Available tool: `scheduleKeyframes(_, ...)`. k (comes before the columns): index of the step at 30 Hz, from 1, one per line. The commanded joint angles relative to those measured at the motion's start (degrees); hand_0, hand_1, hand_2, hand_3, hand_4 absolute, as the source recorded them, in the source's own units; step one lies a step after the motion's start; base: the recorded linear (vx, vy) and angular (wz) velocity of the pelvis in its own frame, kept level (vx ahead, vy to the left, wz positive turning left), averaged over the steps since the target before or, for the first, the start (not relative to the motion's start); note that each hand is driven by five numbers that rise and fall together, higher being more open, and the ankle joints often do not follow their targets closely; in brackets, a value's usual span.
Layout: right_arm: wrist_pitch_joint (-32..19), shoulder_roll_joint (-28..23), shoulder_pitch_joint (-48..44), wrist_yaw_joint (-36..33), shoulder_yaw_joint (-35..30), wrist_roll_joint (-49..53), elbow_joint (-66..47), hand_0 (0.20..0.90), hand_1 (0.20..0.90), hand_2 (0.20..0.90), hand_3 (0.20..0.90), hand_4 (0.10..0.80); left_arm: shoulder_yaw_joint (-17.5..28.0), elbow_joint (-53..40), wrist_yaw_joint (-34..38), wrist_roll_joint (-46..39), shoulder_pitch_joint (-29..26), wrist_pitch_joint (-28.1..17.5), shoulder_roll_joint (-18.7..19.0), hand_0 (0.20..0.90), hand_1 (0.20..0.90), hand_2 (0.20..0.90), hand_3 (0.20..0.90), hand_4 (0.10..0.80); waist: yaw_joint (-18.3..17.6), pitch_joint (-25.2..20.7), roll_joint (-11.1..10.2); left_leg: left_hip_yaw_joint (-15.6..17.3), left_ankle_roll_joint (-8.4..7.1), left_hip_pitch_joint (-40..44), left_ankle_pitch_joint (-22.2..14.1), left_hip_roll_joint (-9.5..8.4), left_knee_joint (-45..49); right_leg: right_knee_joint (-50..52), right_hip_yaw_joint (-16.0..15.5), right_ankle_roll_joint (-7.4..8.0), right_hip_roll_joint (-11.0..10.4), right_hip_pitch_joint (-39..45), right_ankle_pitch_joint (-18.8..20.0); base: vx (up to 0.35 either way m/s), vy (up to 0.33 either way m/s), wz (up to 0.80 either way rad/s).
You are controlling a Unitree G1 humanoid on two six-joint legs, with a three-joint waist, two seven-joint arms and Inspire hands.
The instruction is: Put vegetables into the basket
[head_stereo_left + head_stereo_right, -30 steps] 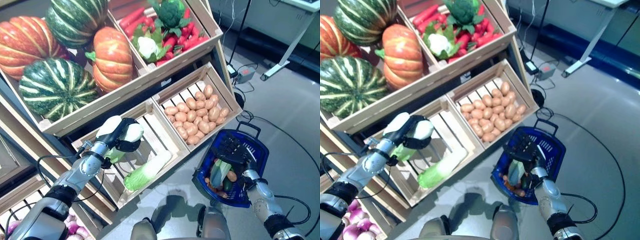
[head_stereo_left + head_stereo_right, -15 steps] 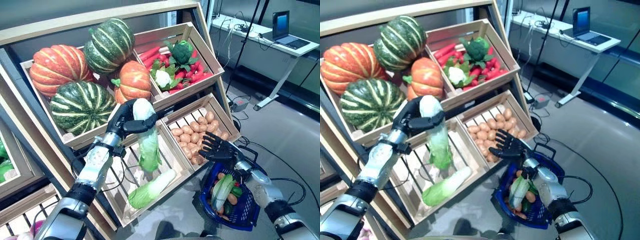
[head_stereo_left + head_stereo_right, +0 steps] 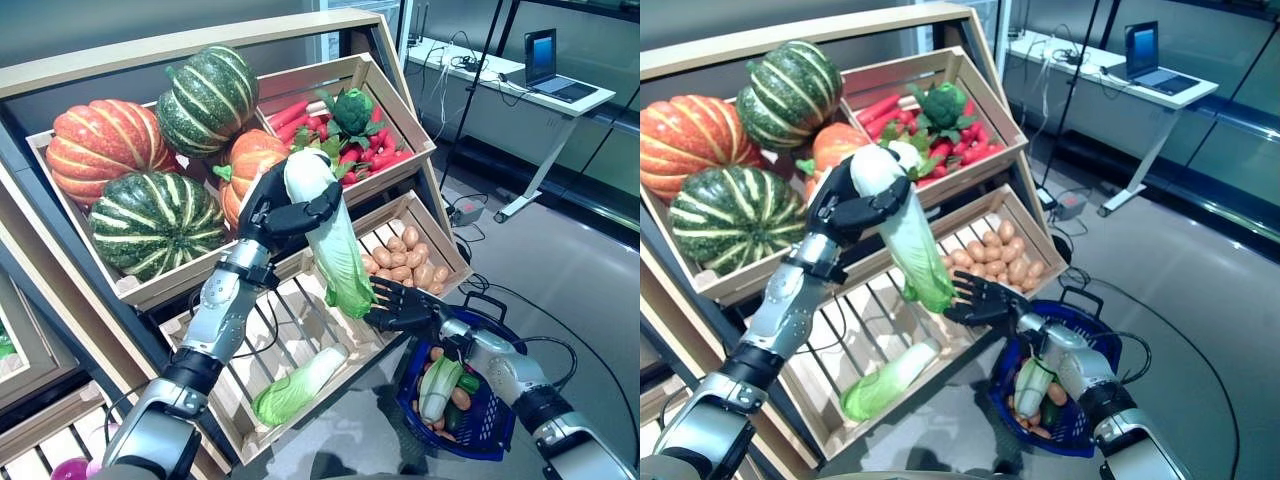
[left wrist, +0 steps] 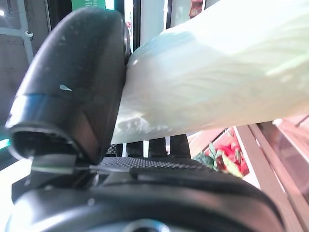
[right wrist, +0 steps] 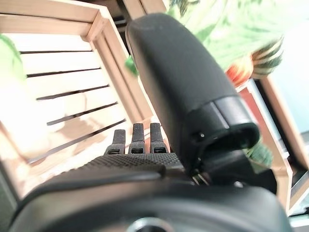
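Note:
My left hand [image 3: 287, 203] is shut on the white stem end of a long napa cabbage [image 3: 338, 256] and holds it in the air before the crates, leafy end down. The left wrist view shows the thumb [image 4: 72, 82] pressed on the cabbage [image 4: 217, 72]. Just under and beside the leafy tip, my right hand [image 3: 405, 308] is open with straight fingers [image 5: 135, 140]. The blue basket [image 3: 495, 440] stands on the floor at the lower right, holding a cabbage [image 3: 436, 385] and other vegetables. A second napa cabbage [image 3: 295, 385] lies in the slatted lower crate.
Striped pumpkins [image 3: 150, 215] fill the upper left crate, and carrots with broccoli [image 3: 345, 110] fill the upper right one. Potatoes [image 3: 405, 265] lie in the lower right crate beside the basket. A desk with a laptop [image 3: 545, 55] stands far right across grey floor.
My left hand has carried the cabbage up and to the right, out of the lower crate. My right hand has moved left from the basket to the cabbage's leafy tip. The camera has shifted.

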Motion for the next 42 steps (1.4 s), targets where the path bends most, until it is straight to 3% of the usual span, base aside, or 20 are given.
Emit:
scheduleKeyframes(1, -2.66, 2.3, -10.3, -0.4, 0.5, 2.26, -2.93, 0.9, 0.9, 0.9, 0.9, 0.8, -2.53, -3.46, -0.52, 0.6, -11.86, -2.03, 0.36, 0.3, 0.3, 0.3, 0.3, 0.4, -0.84, -4.37, -1.78, -3.45, 0.38, -3.35, -0.85, -0.79, 0.06, 1.04, 0.21, 0.11, -2.05, 2.42, -2.98, 0.0, 0.0, 0.0)
scheduleKeyframes(8, -3.24, 2.62, -14.45, -4.82, 0.96, 1.35, -3.08, 0.9, 0.9, 0.9, 0.9, 0.8, -4.66, -4.16, -0.55, 1.9, -12.37, -0.58, -0.85, 0.3, 0.3, 0.3, 0.3, 0.4, -0.66, -4.3, -2.12, -3.4, 0.44, -2.98, -1.0, -0.73, 0.06, 1.09, 0.7, -0.02, -1.83, 2.68, -3.12, 0.0, 0.0, 0.0)
scheduleKeyframes(12, -4.72, 2.33, -15.93, -12.27, 1.45, -6.93, -4.19, 0.9, 0.9, 0.9, 0.9, 0.8, -5.38, -5.05, 0.1, 3.49, -12.33, -0.07, -1.12, 0.3, 0.3, 0.3, 0.3, 0.4, -0.71, -4.28, -2.17, -3.57, 0.46, -3.06, -0.98, -0.74, 0.06, 0.87, 1.16, -0.1, -1.7, 2.75, -3.03, 0.0, 0.0, 0.0)
scheduleKeyframes(15, -4.41, 2.28, -16.57, -13.46, 2.04, -9.65, -6.17, 0.9, 0.9, 0.9, 0.9, 0.8, -5.52, -6.33, 0.41, 3.14, -12.12, 0.75, -1.0, 0.3, 0.3, 0.3, 0.3, 0.4, -0.77, -4.09, -2.14, -3.53, 0.49, -3.12, -0.88, -0.69, 0.06, 0.85, 1.44, -0.13, -1.65, 2.64, -2.96, 0.0, 0.0, 0.0)
scheduleKeyframes(32, -2.39, 8.06, -21.29, -11.91, 4.36, 0.55, -3.51, 0.9, 0.9, 0.9, 0.9, 0.8, -7.64, -6.44, -1.77, -0.13, -12.11, 2.76, -5.79, 0.3, 0.3, 0.3, 0.3, 0.4, 0.57, -4.26, -2.18, -4.33, 0.28, -2.87, -1.16, -0.76, 0.06, 0.6, 0.66, -0.36, -1.76, 3.54, -3.35, 0.0, 0.0, 0.0)
scheduleKeyframes(42, -6.86, 11.51, -25.71, -6.88, 3.23, 10.5, -3.51, 0.9, 0.9, 0.9, 0.9, 0.8, -9.82, -5.85, -3.15, -0.11, -12.51, 4.1, -8.62, 0.3, 0.3, 0.3, 0.3, 0.4, 1.42, -4.54, -2.13, -5.07, 0.32, -3.0, -1.37, -0.88, 0.06, 0.61, 0.43, -0.48, -1.75, 3.65, -3.49, -0.001, 0.0, 0.01)
